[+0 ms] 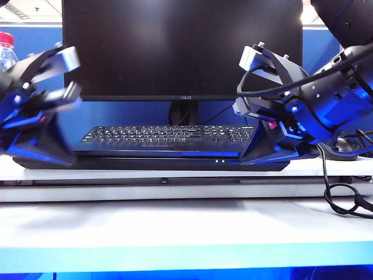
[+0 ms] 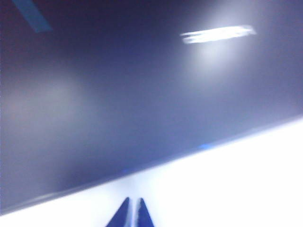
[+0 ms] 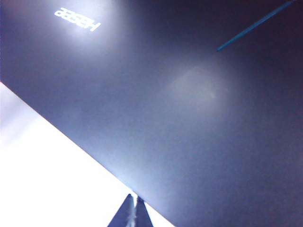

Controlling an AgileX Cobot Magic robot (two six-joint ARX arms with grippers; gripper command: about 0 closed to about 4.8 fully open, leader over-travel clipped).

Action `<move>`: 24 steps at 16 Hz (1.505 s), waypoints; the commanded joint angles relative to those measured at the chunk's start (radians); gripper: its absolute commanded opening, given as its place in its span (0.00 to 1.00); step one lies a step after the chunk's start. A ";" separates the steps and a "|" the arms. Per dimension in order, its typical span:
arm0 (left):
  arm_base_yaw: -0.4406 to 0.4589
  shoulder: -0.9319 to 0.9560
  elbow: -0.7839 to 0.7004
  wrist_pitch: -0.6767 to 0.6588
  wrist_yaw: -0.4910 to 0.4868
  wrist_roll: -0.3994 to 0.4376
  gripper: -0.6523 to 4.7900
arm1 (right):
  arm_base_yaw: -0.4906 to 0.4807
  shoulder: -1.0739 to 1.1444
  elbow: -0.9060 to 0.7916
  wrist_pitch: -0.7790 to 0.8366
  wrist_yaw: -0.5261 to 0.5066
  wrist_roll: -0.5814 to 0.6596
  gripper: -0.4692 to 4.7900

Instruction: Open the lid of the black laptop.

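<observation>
Exterior view: found the lid (image 1: 145,155) down flat on the black laptop (image 1: 151,163), nowhere raised. Saw the laptop lying wide and low across the white surface (image 1: 175,227), with its wedge-shaped front edge toward the camera and two small green lights (image 1: 220,161) lit right of centre.

Right wrist view: saw the lid's dark bluish top filling most of the picture, with a pale "Hasee" logo (image 3: 78,19) near one corner. Found the right tool (image 3: 134,198) clenched, its two blue tips pressed together right at the lid's edge, where black meets white. Could not tell whether the tips touched the lid. Placed this tool, in the exterior view, low at the laptop's right end.

Left wrist view: blurred. Made out the left tool (image 2: 133,201) likewise clenched, with only a hairline gap between the tips, over the white surface just beside the lid's edge. Placed it, in the exterior view, at the laptop's left end.

Behind the laptop, noted a separate black keyboard (image 1: 169,135). Farther back, noted a large dark ASUS monitor (image 1: 180,46) on its stand. At far left, spotted a clear bottle (image 1: 6,49) with a red cap. At far right, spotted a black cable (image 1: 344,201) looped on the surface.
</observation>
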 commanded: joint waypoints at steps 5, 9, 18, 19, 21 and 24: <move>-0.001 0.000 -0.002 0.071 -0.014 -0.006 0.16 | -0.003 -0.003 0.005 0.047 0.023 -0.003 0.09; -0.001 0.000 -0.002 0.066 -0.031 0.000 0.16 | -0.003 -0.003 0.005 0.047 0.023 -0.002 0.09; -0.001 0.020 -0.002 0.053 -0.043 0.004 0.16 | -0.003 -0.003 0.006 0.047 0.022 -0.002 0.09; -0.001 0.024 -0.002 0.053 -0.058 0.005 0.16 | -0.003 -0.003 0.006 0.047 0.020 -0.002 0.09; -0.001 0.024 -0.002 0.068 -0.058 0.005 0.16 | -0.003 -0.003 0.006 0.047 0.019 -0.003 0.09; -0.001 0.024 -0.002 0.092 -0.054 0.004 0.16 | -0.003 -0.003 0.006 0.047 0.019 -0.003 0.09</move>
